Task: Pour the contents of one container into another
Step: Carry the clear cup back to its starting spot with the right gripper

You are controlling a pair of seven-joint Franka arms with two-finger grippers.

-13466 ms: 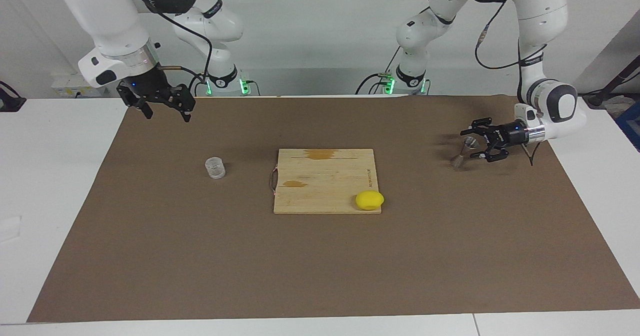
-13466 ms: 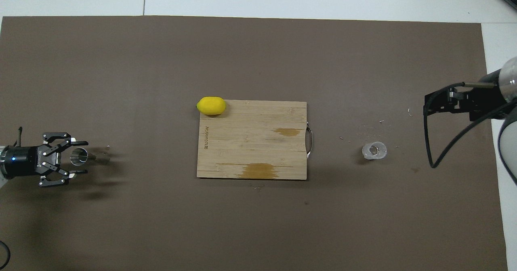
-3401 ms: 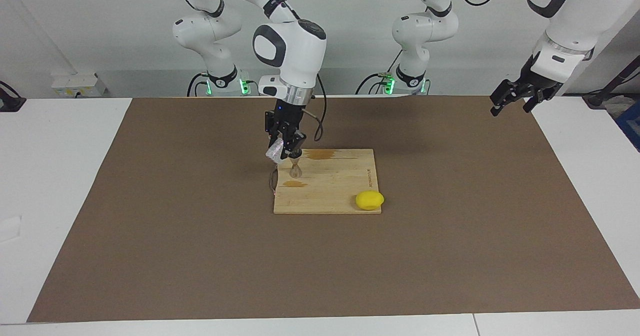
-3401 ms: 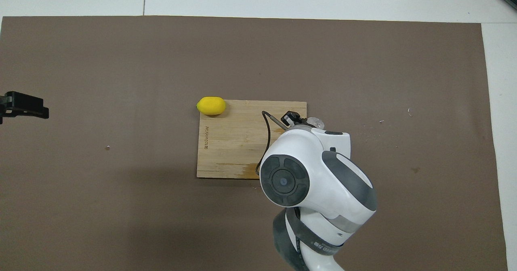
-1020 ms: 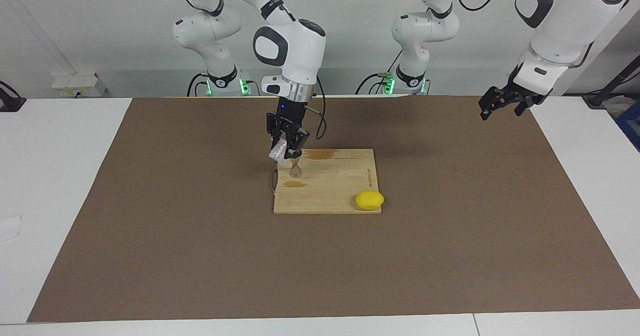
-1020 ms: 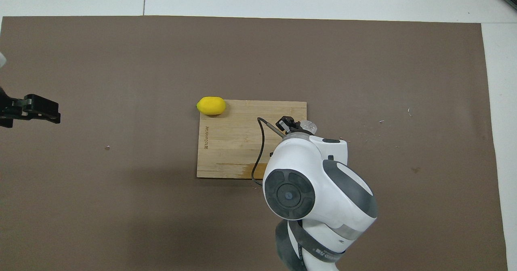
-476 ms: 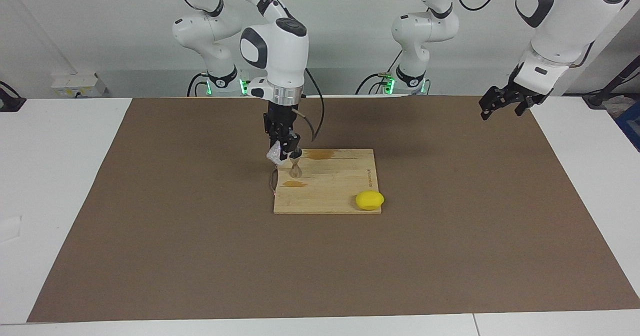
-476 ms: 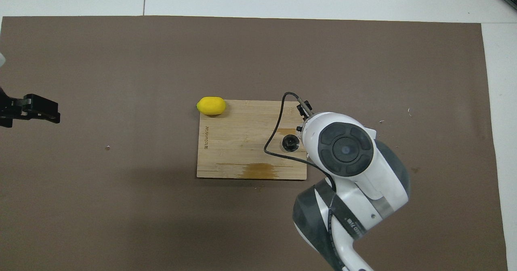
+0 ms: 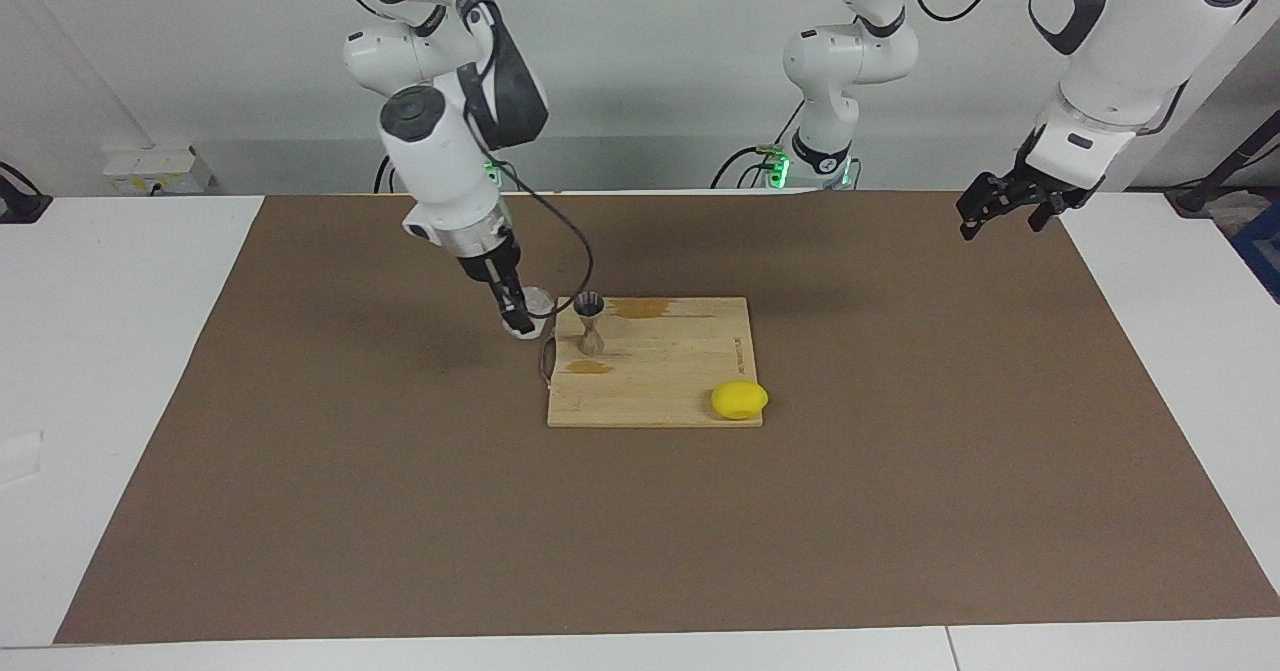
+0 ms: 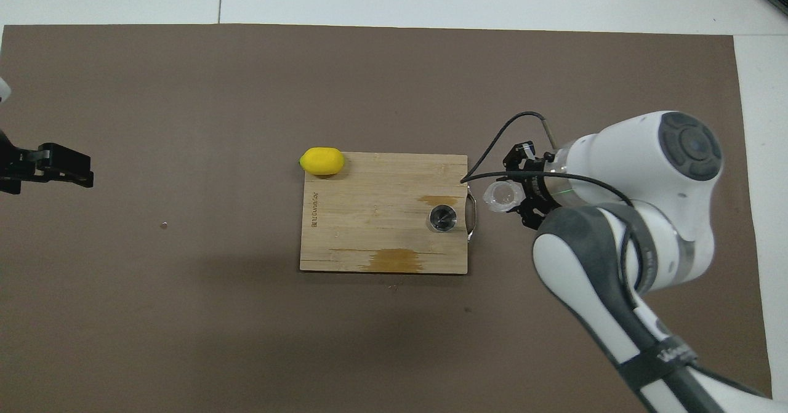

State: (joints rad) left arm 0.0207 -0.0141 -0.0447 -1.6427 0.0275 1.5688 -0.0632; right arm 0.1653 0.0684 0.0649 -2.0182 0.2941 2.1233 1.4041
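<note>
The silver hourglass jigger [image 9: 590, 323] stands upright on the wooden cutting board [image 9: 670, 376], at the end toward the right arm; from overhead the jigger [image 10: 444, 217] shows its round mouth. My right gripper [image 9: 525, 314] is shut on the small clear cup [image 9: 540, 300]. It holds the cup just off the board's handle end, over the brown mat, about level with the jigger's rim. Overhead, the cup [image 10: 497, 195] sits mouth up in the right gripper [image 10: 512, 196]. My left gripper [image 9: 1000, 209] hangs open and empty, high over the mat's edge at the left arm's end.
A yellow lemon [image 9: 739, 399] lies at the board's [image 10: 369, 234] corner farthest from the robots, toward the left arm's end. The board has two darker stains. A brown mat [image 9: 400, 511] covers the table. The right arm's cable loops over the board's handle end.
The right arm has swung from over the jigger toward its own end of the table, carrying the cup and bringing it mouth up. The jigger now stands uncovered. The left arm has risen and is now still.
</note>
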